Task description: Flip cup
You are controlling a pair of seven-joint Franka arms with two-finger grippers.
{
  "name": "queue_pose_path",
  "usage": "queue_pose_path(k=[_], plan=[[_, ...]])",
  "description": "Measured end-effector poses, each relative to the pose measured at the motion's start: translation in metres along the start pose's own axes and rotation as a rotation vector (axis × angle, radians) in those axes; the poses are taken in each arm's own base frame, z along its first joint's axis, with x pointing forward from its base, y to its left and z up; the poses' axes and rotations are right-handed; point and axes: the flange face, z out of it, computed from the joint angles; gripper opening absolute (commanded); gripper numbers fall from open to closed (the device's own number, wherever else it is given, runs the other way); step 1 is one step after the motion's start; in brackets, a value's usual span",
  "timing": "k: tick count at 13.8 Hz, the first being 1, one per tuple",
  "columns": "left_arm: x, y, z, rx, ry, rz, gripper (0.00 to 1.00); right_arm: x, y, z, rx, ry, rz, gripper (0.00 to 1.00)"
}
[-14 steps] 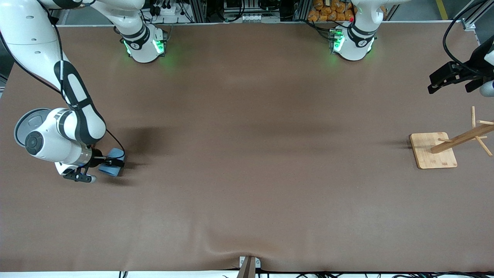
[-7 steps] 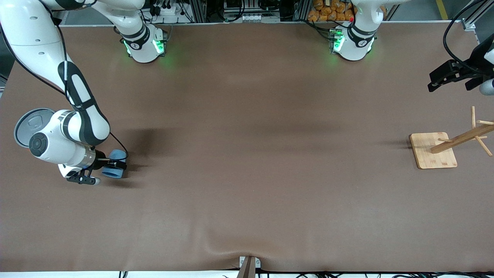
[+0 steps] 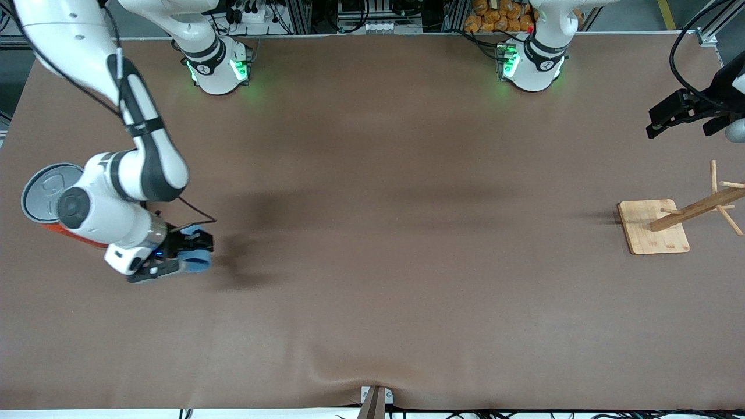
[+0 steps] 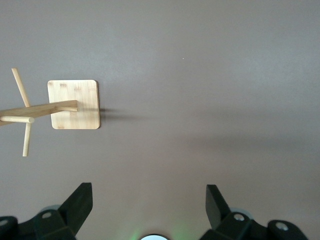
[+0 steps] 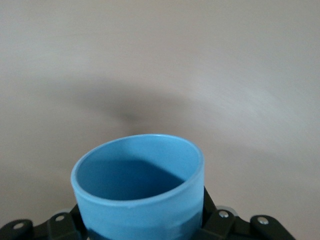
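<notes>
Front view: the right gripper (image 3: 187, 251) holds the small light-blue tapered plastic cup (image 3: 195, 262) above the brown tabletop (image 3: 372, 262) toward the right arm's end, its black jaws closed on the cup's sides; taking the front view as a clock face, the cup sits at about eight o'clock, and its shadow falls on the tabletop just beside it toward three o'clock; a large orange cylindrical can with a grey lid (image 3: 39, 189) stands at about nine o'clock, partly covered by the right arm's white wrist; in the right wrist view the cup (image 5: 137, 192) shows its open mouth and darker blue inside, with the jaws pressed against its lower wall on both sides; the left gripper (image 3: 681, 113) hangs over the tabletop's edge at the left arm's end, at about two o'clock, its jaws spread wide and holding nothing, as the left wrist view (image 4: 149, 205) also shows; the left arm waits; a bamboo peg rack on a square wooden base (image 3: 653, 226) stands at about three o'clock, near the left gripper and nearer to the front camera than it; the left wrist view shows the same rack (image 4: 74, 104) upright on the tabletop.
</notes>
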Motion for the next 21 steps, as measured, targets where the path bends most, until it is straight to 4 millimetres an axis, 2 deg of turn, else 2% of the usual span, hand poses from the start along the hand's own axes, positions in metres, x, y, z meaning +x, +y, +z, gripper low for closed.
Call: queue_pose_path(k=[4, 7, 8, 11, 13, 14, 15, 18, 21], plan=[[0.0, 0.0, -0.001, -0.008, 0.001, -0.001, 1.0, 0.024, -0.105, 0.006, -0.007, 0.022, -0.432, 0.67], [0.0, 0.0, -0.001, -0.029, 0.0, -0.002, 1.0, 0.036, -0.197, 0.014, -0.042, 0.108, -0.739, 0.67], [0.0, 0.0, -0.002, -0.03, 0.002, -0.004, 1.0, 0.037, -0.232, 0.023, -0.051, 0.133, -0.825, 0.66], [-0.002, -0.01, -0.005, -0.032, 0.007, -0.023, 1.0, 0.03, -0.335, 0.07, -0.079, 0.127, -1.045, 0.65], [-0.002, -0.014, -0.006, -0.034, 0.01, -0.03, 1.0, 0.031, -0.383, 0.095, -0.126, 0.118, -1.157, 0.65], [-0.003, -0.014, -0.007, -0.034, 0.011, -0.031, 1.0, 0.033, -0.394, 0.105, -0.149, 0.116, -1.181, 0.75], [-0.003, -0.014, -0.007, -0.034, 0.012, -0.03, 1.0, 0.036, -0.399, 0.113, -0.171, 0.113, -1.195, 1.0], [-0.003, -0.014, -0.007, -0.034, 0.012, -0.03, 1.0, 0.044, -0.404, 0.124, -0.228, 0.115, -1.216, 1.0], [-0.003, -0.014, -0.008, -0.034, 0.012, -0.029, 1.0, 0.051, -0.407, 0.112, -0.242, 0.128, -1.218, 1.0]])
